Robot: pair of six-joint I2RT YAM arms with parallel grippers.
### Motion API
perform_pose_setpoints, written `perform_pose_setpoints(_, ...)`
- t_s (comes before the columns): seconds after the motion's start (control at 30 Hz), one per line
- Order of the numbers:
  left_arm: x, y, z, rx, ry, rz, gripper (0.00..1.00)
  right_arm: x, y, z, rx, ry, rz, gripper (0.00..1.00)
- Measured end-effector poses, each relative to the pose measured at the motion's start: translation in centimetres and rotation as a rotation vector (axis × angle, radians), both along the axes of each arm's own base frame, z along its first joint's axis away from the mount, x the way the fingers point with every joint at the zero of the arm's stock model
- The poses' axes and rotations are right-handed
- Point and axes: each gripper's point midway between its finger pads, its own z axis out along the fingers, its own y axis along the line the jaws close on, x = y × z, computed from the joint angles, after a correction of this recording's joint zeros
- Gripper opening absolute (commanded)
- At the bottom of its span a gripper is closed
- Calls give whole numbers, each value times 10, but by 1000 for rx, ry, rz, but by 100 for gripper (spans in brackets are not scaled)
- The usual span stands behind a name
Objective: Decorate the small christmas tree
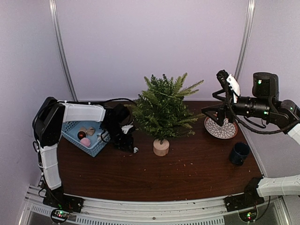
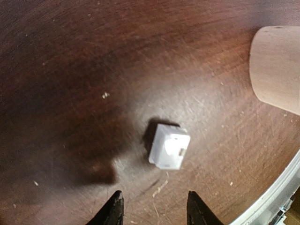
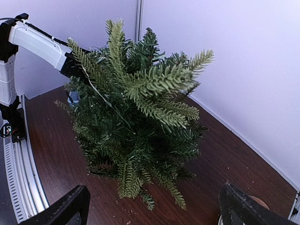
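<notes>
Two arms flank the tree (image 1: 161, 110), which stands upright on its wooden base (image 1: 161, 147) near the middle of the table (image 1: 197, 173). At its 9 o'clock a blue basket (image 1: 71, 129) holds a few ornaments. A patterned plate (image 1: 220, 129) lies at its 3 o'clock and a dark mug (image 1: 239, 153) at 4 o'clock. The left claw (image 1: 125, 140) is low over the table at the base's 9 o'clock, and a small white block (image 1: 135, 150) lies just beside it. The right arm (image 1: 262, 105) is raised at the tree's 3 o'clock. From this view I cannot tell how far either claw is spread.

From the left wrist, the block (image 2: 169, 146) lies alone on the wood, with the base (image 2: 276, 65) at its 2 o'clock and apart from it. The left claw (image 2: 153, 201) is part open and holds nothing. Its fingertips (image 2: 114, 208) show at the block's 6 o'clock, clear of it.

From the right wrist, the tree (image 3: 136, 117) fills the frame, bushy and with no ornament showing from here. The right claw (image 3: 154, 197) is spread wide and empty, aimed at the lower branches.

The step in hand looks like fetching the block, though what it is I cannot tell. The next move calls for carrying the left claw forward and down until the fingers straddle the block, squaring them to its slightly turned sides, and then closing without nudging the base.
</notes>
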Motion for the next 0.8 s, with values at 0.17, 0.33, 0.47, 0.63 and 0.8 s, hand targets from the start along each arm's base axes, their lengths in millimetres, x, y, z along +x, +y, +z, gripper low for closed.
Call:
perform_pose_setpoints(0.17, 6, -2, -14, 30, -12, 9, 43, 1, -1, 0, 0, 1, -8, 99)
perform_pose_setpoints(0.33, 10, -8, -14, 26, -38, 13, 42, 2, -1, 0, 0, 1, -13, 100)
perform_pose_setpoints(0.47, 11, -12, -14, 22, -48, 14, 42, 2, -1, 0, 1, 3, -13, 99)
perform_pose_setpoints(0.63, 12, -16, -15, 31, -61, 10, 36, 2, -1, -1, 2, 6, -16, 100)
perform_pose_setpoints(0.8, 14, -15, -17, 49, -78, 9, 31, 2, -2, -1, 1, 6, -20, 100)
